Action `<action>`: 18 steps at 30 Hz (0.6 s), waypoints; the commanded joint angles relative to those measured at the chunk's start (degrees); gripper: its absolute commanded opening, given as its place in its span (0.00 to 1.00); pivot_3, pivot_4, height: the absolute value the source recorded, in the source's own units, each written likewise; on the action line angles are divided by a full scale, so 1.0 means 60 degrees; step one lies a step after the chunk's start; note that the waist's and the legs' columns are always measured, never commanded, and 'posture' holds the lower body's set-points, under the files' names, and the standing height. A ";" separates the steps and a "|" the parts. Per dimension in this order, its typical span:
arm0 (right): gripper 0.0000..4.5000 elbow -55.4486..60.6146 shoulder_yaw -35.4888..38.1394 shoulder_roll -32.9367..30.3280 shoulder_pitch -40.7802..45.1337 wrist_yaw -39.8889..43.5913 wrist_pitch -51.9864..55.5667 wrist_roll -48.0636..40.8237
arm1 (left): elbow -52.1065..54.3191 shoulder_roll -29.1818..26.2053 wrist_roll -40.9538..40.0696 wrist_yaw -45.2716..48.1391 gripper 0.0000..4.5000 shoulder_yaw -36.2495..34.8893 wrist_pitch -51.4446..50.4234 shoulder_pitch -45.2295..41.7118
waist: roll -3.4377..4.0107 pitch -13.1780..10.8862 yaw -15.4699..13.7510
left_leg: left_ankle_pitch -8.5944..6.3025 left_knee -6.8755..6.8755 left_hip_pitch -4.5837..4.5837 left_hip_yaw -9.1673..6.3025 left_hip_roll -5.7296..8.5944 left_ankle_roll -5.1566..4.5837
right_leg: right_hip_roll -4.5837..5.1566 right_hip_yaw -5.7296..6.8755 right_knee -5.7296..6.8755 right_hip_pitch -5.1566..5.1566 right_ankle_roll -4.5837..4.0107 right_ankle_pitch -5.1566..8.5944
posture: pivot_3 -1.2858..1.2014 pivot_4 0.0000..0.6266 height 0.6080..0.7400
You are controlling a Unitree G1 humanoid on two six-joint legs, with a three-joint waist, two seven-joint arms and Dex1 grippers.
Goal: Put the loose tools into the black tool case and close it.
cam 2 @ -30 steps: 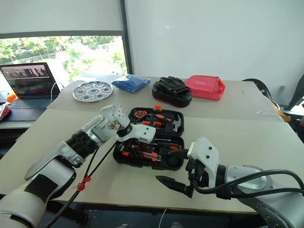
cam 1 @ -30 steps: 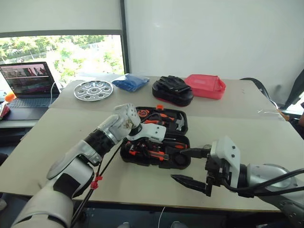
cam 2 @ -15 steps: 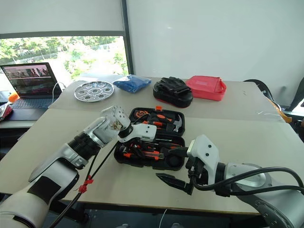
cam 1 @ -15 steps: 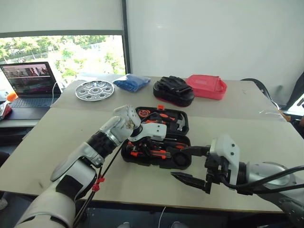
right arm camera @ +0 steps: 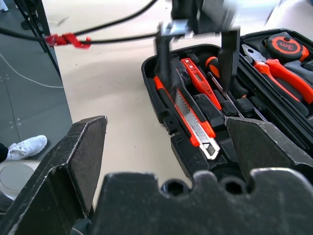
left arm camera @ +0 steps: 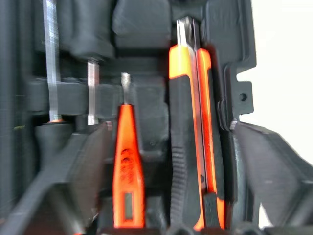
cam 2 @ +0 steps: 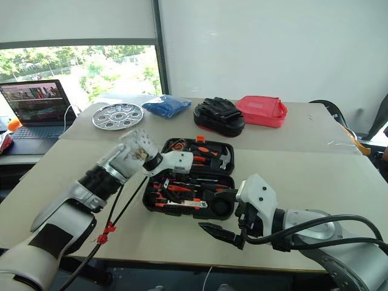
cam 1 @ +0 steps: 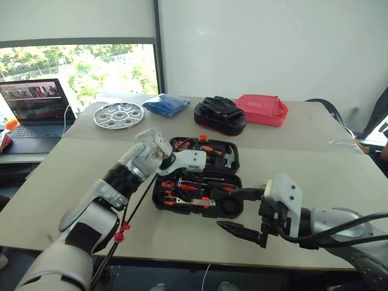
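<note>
My left pincer (cam 2: 165, 183) has spread and risen off the flat black moulded-plastic tool case (cam 2: 227, 209) — orange-and-black utility knife (left arm camera: 193, 142) seated; right pincer (cam 2: 219, 213) apart, empty.

case (cam 1: 200, 182): 1 | tray (cam 1: 118, 115): 1 | laptop (cam 1: 35, 108): 1 | red pouch (cam 1: 262, 110): 1

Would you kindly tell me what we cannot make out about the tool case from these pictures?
- Near half of the black tool case: in the left eye view, the left pincer covers part of its recesses.
- Orange latch: too small in the eye views to read its state.
- Screwdriver shafts: blurred in the left wrist view, handles cut off.
- Utility knife: in the right wrist view, its far end sits behind the left pincer's fingers.
</note>
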State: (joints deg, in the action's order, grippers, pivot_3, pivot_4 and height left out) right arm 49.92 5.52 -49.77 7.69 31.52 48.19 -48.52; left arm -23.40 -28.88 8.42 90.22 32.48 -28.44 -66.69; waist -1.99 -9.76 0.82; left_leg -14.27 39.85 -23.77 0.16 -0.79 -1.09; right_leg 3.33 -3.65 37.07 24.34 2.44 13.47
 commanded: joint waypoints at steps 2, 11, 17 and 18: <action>1.00 0.0012 0.0107 0.0064 -0.0022 0.0144 -0.0324 0.0132 | -0.0120 -0.0054 -0.0365 0.0017 0.50 -0.0512 0.0956 -0.0043 | 0.0001 0.0001 -0.0003 | 0.0000 -0.0001 0.0004 0.0000 0.0001 0.0000 | 0.0002 0.0000 0.0000 -0.0005 0.0001 0.0001 | 0.52 0.24 1.00; 1.00 0.0057 0.0212 0.0041 -0.0071 0.0199 -0.0285 0.0157 | -0.0078 -0.0249 -0.0069 -0.0118 0.02 -0.0304 0.1833 0.0620 | 0.0001 0.0001 -0.0002 | 0.0000 -0.0001 0.0003 -0.0001 -0.0001 0.0000 | 0.0000 0.0000 0.0003 -0.0001 0.0000 0.0000 | 0.52 0.24 1.00; 1.00 0.0105 0.0258 0.0032 -0.0128 0.0158 -0.0248 0.0105 | 0.0219 -0.0249 -0.0123 0.0143 0.02 -0.0228 0.1859 0.0874 | 0.0001 0.0001 -0.0019 | 0.0000 0.0003 0.0002 0.0001 0.0003 0.0000 | 0.0003 0.0000 0.0001 -0.0005 0.0002 -0.0001 | 0.52 0.24 1.00; 1.00 0.0102 0.0258 0.0032 -0.0129 0.0152 -0.0245 0.0104 | 0.0252 -0.0234 -0.0131 0.0155 0.02 -0.0237 0.1811 0.0888 | 0.0001 0.0001 -0.0016 | 0.0000 0.0003 0.0002 0.0001 0.0003 0.0000 | 0.0003 -0.0001 0.0001 -0.0004 0.0002 -0.0001 | 0.52 0.24 1.00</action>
State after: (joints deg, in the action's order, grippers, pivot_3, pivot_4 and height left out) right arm 49.18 5.35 -49.77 6.90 32.41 47.91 -47.51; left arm -23.76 -30.06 7.86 90.48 31.27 -17.57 -61.17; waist -1.98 -9.76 0.73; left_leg -14.27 39.87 -23.76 0.16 -0.77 -1.09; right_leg 3.35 -3.65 37.08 24.31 2.46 13.46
